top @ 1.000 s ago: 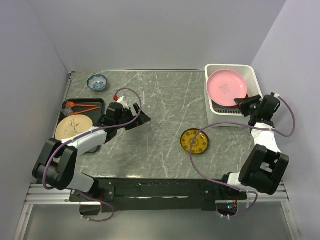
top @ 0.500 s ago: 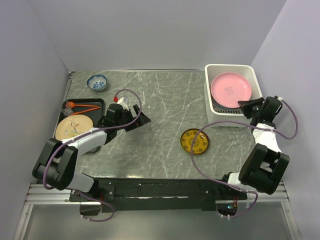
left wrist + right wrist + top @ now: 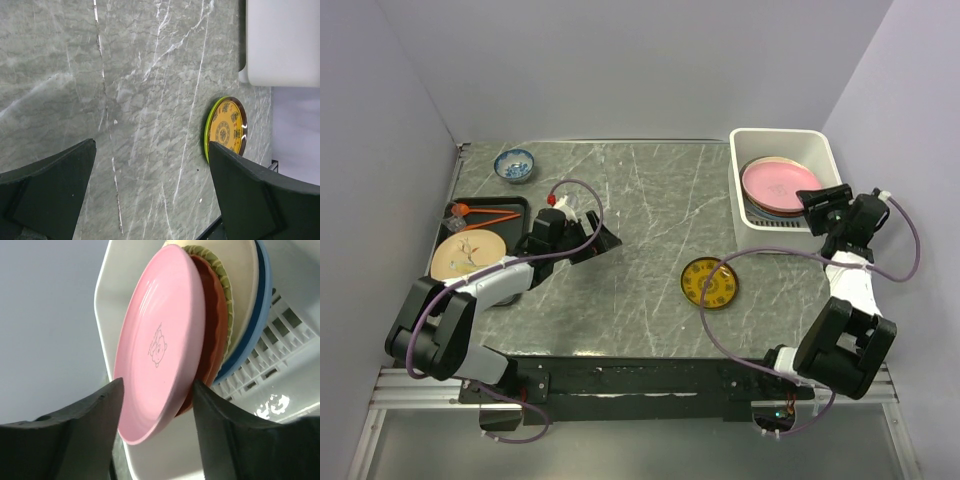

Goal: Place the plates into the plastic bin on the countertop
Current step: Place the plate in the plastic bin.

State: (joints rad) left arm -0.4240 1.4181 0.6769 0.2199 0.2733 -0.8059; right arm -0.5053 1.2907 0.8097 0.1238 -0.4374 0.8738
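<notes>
Holding nothing, left gripper (image 3: pixel 150 145) gapes wide, right gripper (image 3: pixel 157 384) partly open by pink plate (image 3: pixel 161 335) in bin (image 3: pixel 778 134).

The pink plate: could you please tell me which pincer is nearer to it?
Right. The right pincer is at the pink plate's right edge; the left pincer is far to its left, over the countertop.

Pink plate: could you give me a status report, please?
Left end effector open, empty. Right end effector open. Pink plate on stack in bin. Yellow plate uncollected.
</notes>
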